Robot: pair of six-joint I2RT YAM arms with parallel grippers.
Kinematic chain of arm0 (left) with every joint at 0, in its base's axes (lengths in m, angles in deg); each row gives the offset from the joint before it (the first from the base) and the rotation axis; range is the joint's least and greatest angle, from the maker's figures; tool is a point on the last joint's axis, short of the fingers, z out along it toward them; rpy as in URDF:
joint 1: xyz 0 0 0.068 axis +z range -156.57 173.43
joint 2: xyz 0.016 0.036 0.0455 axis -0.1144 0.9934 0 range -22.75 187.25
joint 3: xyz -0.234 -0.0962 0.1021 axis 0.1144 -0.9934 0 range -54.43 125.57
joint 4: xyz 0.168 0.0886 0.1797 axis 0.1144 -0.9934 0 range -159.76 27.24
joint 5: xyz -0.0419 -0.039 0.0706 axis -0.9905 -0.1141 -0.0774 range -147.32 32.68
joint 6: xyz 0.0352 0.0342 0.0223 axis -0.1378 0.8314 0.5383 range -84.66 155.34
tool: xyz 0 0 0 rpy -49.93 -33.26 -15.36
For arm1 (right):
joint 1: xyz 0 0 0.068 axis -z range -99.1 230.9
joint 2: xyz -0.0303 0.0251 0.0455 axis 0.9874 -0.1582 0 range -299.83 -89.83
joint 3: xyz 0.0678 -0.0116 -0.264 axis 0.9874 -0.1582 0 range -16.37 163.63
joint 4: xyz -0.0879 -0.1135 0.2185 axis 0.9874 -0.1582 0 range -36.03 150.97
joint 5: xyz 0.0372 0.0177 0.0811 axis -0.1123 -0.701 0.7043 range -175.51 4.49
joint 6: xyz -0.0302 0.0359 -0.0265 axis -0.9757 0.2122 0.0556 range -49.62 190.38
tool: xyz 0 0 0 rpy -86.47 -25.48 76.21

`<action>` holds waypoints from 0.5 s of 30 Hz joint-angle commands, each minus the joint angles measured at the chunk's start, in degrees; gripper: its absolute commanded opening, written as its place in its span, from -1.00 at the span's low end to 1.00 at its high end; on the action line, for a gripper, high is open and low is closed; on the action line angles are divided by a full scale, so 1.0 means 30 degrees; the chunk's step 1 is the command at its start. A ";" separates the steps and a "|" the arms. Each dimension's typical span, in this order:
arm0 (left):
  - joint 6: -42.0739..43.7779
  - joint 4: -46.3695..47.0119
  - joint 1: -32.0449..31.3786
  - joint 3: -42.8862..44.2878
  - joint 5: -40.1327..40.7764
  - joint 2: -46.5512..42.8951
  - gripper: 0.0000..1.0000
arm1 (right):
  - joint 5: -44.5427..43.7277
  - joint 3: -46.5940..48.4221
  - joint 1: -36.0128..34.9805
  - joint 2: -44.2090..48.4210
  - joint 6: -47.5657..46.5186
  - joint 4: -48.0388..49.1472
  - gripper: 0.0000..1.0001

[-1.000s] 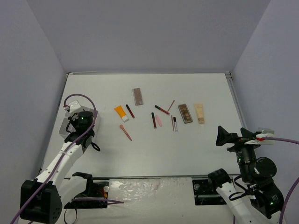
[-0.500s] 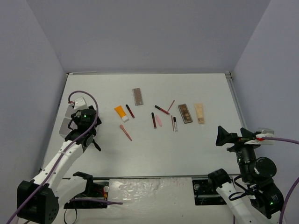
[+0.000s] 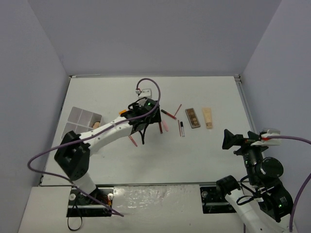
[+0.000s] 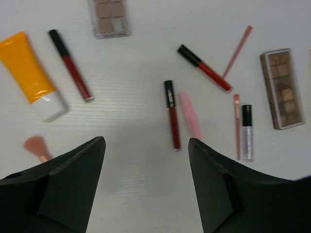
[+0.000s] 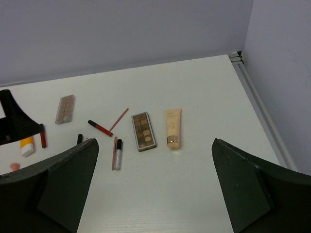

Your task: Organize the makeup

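Having been swung from the box (image 3: 82, 116) to the middle of the tabletop (image 3: 204, 155), the left jaws are held apart and empty above the scattered makeup (image 4: 172, 121); another pick is judged imminent. The right jaws are kept wide apart, idle.

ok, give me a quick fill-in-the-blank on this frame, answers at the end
1. The orange tube has a ____ cap.
2. The left gripper has its jaws ____, with nothing between them.
3. In the right wrist view, the beige tube lies just right of a brown ____.
4. The pink stick lies beside a dark-red stick whose cap is ____.
Answers: white; open; palette; black.
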 commanded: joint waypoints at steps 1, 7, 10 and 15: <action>-0.2503 -0.0887 -0.0850 0.4279 0.0480 0.2948 0.28 | -0.0149 0.0300 -0.0189 -0.0595 -0.0179 0.1478 1.00; -0.4631 -0.1265 -0.1158 0.6411 0.0623 0.5867 0.12 | -0.0052 0.0253 -0.0189 -0.0490 -0.0217 0.1486 1.00; -0.4829 -0.1589 -0.1391 0.7247 0.0832 0.6735 0.06 | -0.0061 0.0198 -0.0203 -0.0362 -0.0238 0.1521 1.00; -0.5224 -0.1861 -0.1473 0.7906 0.0708 0.7850 0.00 | -0.0119 0.0077 -0.0236 -0.0036 -0.0220 0.1525 1.00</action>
